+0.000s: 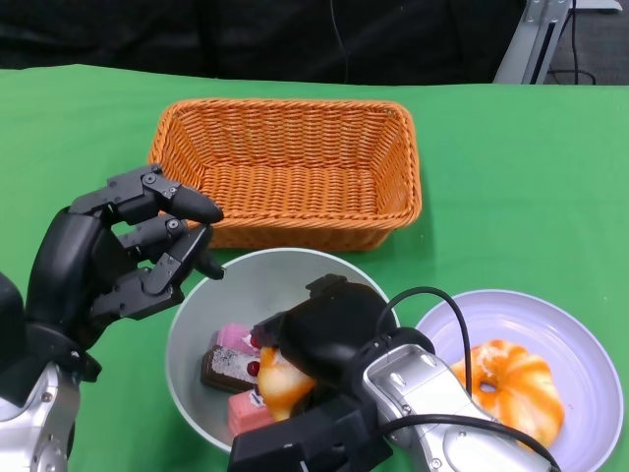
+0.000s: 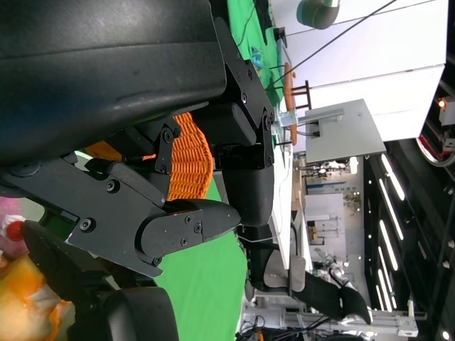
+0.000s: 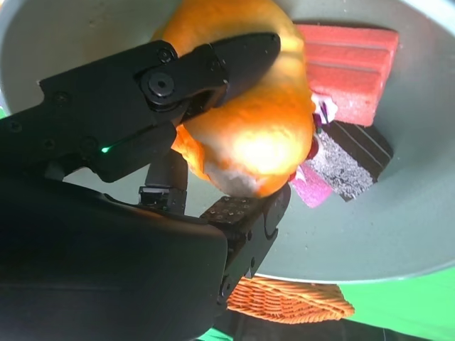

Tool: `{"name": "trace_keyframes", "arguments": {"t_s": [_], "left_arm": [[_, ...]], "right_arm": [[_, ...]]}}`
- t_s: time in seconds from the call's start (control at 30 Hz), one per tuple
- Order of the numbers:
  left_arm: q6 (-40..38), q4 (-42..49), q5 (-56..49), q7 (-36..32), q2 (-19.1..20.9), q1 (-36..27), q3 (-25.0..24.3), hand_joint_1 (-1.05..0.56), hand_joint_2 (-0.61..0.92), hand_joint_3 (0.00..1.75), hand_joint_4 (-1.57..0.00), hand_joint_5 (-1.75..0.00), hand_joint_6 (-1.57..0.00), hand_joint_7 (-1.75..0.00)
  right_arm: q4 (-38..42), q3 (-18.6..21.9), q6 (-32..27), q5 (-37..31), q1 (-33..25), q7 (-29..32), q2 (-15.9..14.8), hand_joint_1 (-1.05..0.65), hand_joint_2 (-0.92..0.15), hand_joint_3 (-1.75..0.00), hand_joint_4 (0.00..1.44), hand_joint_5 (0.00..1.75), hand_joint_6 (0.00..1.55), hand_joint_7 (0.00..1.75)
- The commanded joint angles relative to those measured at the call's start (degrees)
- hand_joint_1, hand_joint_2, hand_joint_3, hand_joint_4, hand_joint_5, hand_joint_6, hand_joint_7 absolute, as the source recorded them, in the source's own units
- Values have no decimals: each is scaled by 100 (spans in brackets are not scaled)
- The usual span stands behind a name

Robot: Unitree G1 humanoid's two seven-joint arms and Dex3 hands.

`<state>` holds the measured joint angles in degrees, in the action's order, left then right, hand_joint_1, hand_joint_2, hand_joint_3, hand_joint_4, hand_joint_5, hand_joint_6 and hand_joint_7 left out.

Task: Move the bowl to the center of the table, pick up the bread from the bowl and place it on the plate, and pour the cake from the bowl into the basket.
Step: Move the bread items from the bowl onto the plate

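Note:
A grey bowl (image 1: 246,285) stands near the table's front, between my two hands. Inside it my right hand (image 1: 329,339) grips an orange-glazed bread (image 1: 280,383); the right wrist view shows the bread (image 3: 256,128) clasped between black fingers (image 3: 213,67). Pink and chocolate cake pieces (image 1: 231,364) lie in the bowl beside it, also seen as cake pieces (image 3: 348,78) in the wrist view. A white plate (image 1: 560,329) at the front right carries another glazed bread (image 1: 511,379). My left hand (image 1: 123,256) hovers at the bowl's left rim, fingers apart, holding nothing.
An orange wicker basket (image 1: 290,172) stands just behind the bowl, with nothing in it. Green cloth (image 1: 521,177) covers the table. A metal stand (image 1: 536,39) is at the far right beyond the table edge.

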<state>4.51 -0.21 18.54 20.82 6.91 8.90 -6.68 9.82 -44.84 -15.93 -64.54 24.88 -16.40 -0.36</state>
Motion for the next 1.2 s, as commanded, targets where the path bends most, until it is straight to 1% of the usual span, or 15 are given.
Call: {"name": "trace_keyframes", "arguments": {"t_s": [0.03, 0.1, 0.17, 0.27, 0.33, 0.37, 0.43, 0.5, 0.57, 0.63, 0.83, 0.87, 0.93, 1.03, 1.2], "left_arm": [[40, -53, -40, 69, 93, -95, 2, -30, 69, 73, -77, -138, -86, -93], [70, -31, -62, 70, 90, -97, -1, -29, 69, 73, -77, -137, -86, -92], [103, 3, -85, 68, 90, -95, -5, -29, 70, 73, -77, -137, -87, -91], [138, 58, -96, 73, 83, -80, -12, -29, 70, 73, -77, -137, -87, -90], [150, 85, -97, 77, 82, -70, -14, -29, 71, 73, -78, -138, -88, -90], [142, 87, -103, 71, 86, -67, -12, -29, 71, 73, -78, -138, -88, -90], [153, 104, -112, 76, 94, -58, -10, -28, 71, 73, -78, -138, -88, -90], [170, 126, -123, 80, 95, -50, -13, -29, 71, 73, -78, -138, -88, -90], [183, 143, -134, 79, 96, -44, -14, -29, 70, 73, -78, -138, -88, -90], [188, 159, -140, 68, 92, -40, -16, -29, 70, 73, -78, -138, -88, -90], [226, 232, -142, 59, 71, -34, -22, -30, 70, 72, -79, -137, -89, -88], [229, 236, -145, 53, 66, -38, -22, -30, 70, 72, -79, -137, -88, -87], [207, 238, -134, 36, 53, -44, -28, -30, 70, 72, -78, -138, -88, -87], [171, 234, -137, 6, 45, -54, -35, -29, 70, 72, -77, -138, -88, -87], [210, 270, -137, 30, 45, -53, -43, -29, 71, 71, -76, -139, -87, -87]], "right_arm": [[338, 104, 170, 232, -314, 353, -262, -20, -78, 0, 69, 167, 109, 7], [430, 134, 288, 298, -331, 615, -271, -21, -78, 0, 69, 165, 110, 7], [502, 204, 447, 440, -360, 887, -284, -20, -78, 0, 74, 156, 113, 7], [558, 273, 670, 571, -345, 1262, -358, -22, -78, -1, 74, 155, 115, 6], [601, 329, 857, 677, -315, 1486, -411, -23, -78, 0, 74, 149, 113, 4], [635, 408, 993, 793, -325, 1685, -414, -21, -78, 0, 76, 139, 114, 4], [666, 512, 1190, 949, -317, 1897, -443, -21, -78, 0, 79, 143, 119, 4], [669, 545, 1306, 978, -284, 2058, -492, -25, -81, -1, 75, 158, 121, 6], [662, 600, 1381, 1053, -287, 2161, -499, -26, -82, -1, 76, 163, 122, 6], [538, 685, 1380, 1164, -308, 2025, -501, -27, -84, -1, 75, 166, 122, 7], [210, 807, 1244, 1306, -314, 1764, -514, -29, -86, 0, 80, 154, 120, 5], [108, 856, 1205, 1383, -320, 1637, -513, -29, -87, -1, 81, 152, 119, 4], [-97, 993, 1190, 1579, -364, 1475, -507, -28, -86, 0, 87, 137, 118, 2], [-358, 1126, 1229, 1709, -421, 1430, -569, -29, -84, 0, 93, 132, 119, 2], [-832, 1327, 1070, 1945, -520, 1111, -565, -29, -86, -1, 92, 127, 117, 0]]}}
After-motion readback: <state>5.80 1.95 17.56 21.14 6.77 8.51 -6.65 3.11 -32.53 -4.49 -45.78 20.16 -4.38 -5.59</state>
